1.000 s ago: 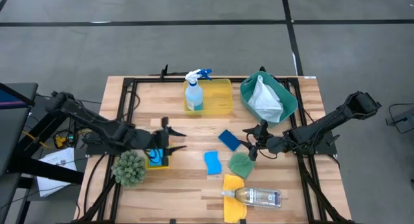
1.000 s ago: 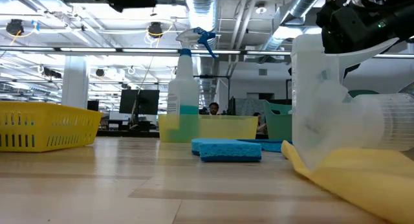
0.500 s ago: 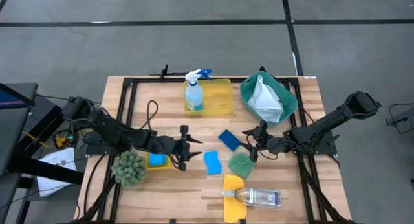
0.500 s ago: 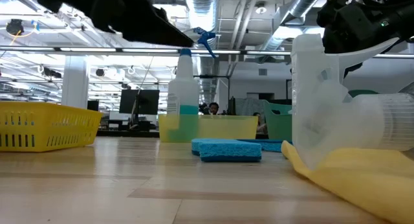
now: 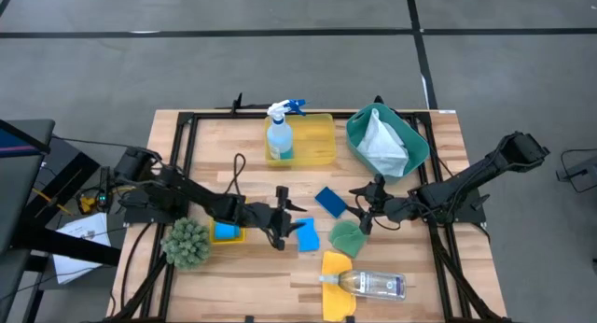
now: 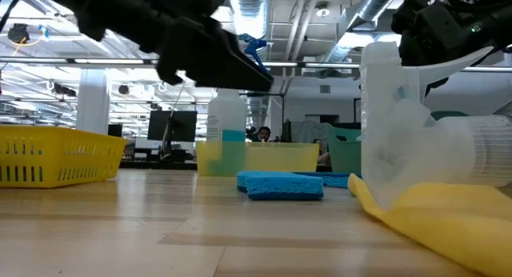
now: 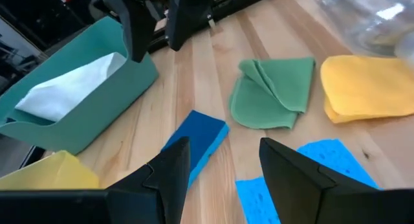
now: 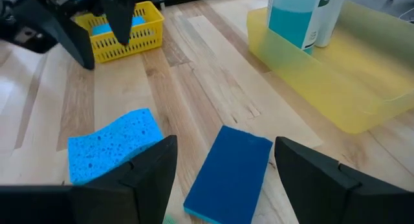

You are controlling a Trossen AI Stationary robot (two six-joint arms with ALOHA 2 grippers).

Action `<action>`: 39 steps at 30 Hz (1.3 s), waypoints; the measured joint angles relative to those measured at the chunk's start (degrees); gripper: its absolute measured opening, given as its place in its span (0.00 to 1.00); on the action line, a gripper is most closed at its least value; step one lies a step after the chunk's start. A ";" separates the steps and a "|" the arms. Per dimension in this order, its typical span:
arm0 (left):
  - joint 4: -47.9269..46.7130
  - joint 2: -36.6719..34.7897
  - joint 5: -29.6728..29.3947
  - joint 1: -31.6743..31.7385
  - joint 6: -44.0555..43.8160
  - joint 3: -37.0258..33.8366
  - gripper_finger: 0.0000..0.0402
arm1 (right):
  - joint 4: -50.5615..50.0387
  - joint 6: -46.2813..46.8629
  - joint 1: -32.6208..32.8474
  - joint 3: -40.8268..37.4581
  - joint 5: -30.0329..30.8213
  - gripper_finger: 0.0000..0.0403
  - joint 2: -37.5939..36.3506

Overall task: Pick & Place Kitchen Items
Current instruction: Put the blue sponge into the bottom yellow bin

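Note:
My left gripper [image 5: 285, 218] is open and empty above the table's middle, just left of a light blue sponge [image 5: 306, 234] that lies flat on the wood. In the left wrist view the open fingers [image 7: 224, 144] stand over the light blue sponge [image 7: 304, 179] and a dark blue sponge [image 7: 194, 143]. My right gripper [image 5: 358, 207] is open and empty, right of the dark blue sponge [image 5: 328, 202] and above a folded green cloth [image 5: 347, 237]. A clear bottle [image 5: 373, 284] lies on its side across a yellow cloth [image 5: 336, 272].
A yellow tray [image 5: 322, 141] at the far edge holds a blue-liquid spray bottle [image 5: 279, 136]. A teal bin [image 5: 410, 150] holds a white cloth [image 5: 381, 141]. A small yellow basket [image 5: 227, 231] with a blue sponge and a spiky green ball [image 5: 187, 241] stand at the left.
My left gripper has gone toward the table's right edge, from over the small yellow basket to just beside the light blue sponge, and has stayed open. The things on the table have kept their places.

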 joint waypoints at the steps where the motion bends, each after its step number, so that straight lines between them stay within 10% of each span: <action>1: -0.07 1.02 0.01 0.21 0.02 0.84 0.45 | 0.00 0.00 0.00 0.00 0.00 0.62 0.00; 39: -10.81 10.38 8.21 -1.59 5.86 5.09 0.45 | 2.60 -0.05 0.04 0.02 -1.88 0.62 4.20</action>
